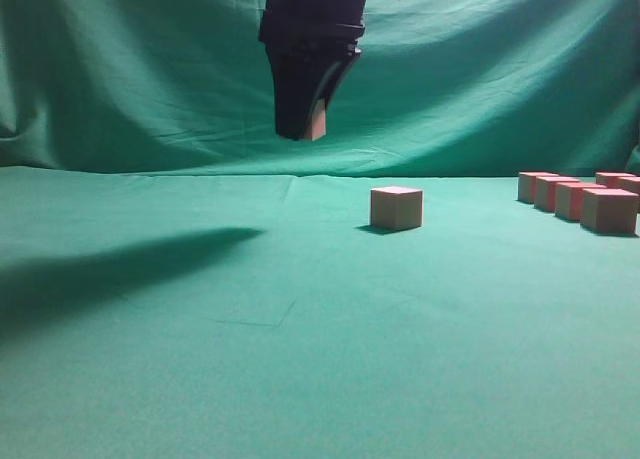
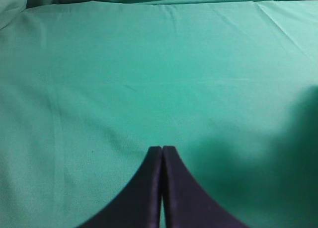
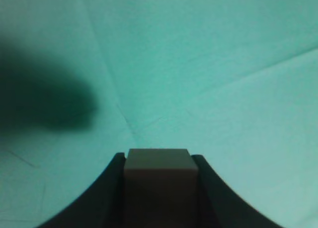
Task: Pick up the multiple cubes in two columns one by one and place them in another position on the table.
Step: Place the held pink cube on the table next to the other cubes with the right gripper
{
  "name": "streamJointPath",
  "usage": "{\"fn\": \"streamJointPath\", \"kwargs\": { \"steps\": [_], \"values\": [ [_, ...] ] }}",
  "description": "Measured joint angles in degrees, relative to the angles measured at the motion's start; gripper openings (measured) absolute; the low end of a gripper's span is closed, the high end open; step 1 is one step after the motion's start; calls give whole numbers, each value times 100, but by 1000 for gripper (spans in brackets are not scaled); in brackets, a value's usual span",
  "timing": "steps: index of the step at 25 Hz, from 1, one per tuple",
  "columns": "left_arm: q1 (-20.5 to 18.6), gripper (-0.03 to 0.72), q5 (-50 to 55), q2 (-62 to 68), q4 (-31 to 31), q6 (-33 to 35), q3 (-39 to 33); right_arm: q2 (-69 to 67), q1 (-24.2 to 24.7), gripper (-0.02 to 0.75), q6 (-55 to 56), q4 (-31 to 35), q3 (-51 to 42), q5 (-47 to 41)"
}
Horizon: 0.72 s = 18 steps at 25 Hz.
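Note:
My right gripper point(image 1: 302, 131) hangs high over the middle of the table point(image 1: 300, 329), shut on one reddish cube point(image 1: 316, 122). In the right wrist view this cube point(image 3: 158, 171) fills the space between the two dark fingers of that gripper point(image 3: 158, 157), with green cloth far below. A single cube point(image 1: 396, 207) rests on the cloth right of centre, lower than the gripper and to its right. Several more cubes point(image 1: 578, 199) stand in two columns at the far right. My left gripper point(image 2: 162, 148) is shut and empty over bare cloth point(image 2: 149, 64); the exterior view does not show it.
A draped green backdrop point(image 1: 150, 79) rises behind the table. A broad dark shadow point(image 1: 110, 274) lies across the left part of the cloth. The cloth has slight wrinkles near the middle front.

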<state>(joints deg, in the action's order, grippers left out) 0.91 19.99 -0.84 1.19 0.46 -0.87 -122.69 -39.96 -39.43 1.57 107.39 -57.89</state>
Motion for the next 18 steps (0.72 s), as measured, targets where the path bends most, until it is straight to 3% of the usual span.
{"fn": "streamJointPath", "kwargs": {
  "steps": [18],
  "values": [
    [0,0,0,0,0,0,0,-621,207,258,-307,-11,32,208]
  ]
}}
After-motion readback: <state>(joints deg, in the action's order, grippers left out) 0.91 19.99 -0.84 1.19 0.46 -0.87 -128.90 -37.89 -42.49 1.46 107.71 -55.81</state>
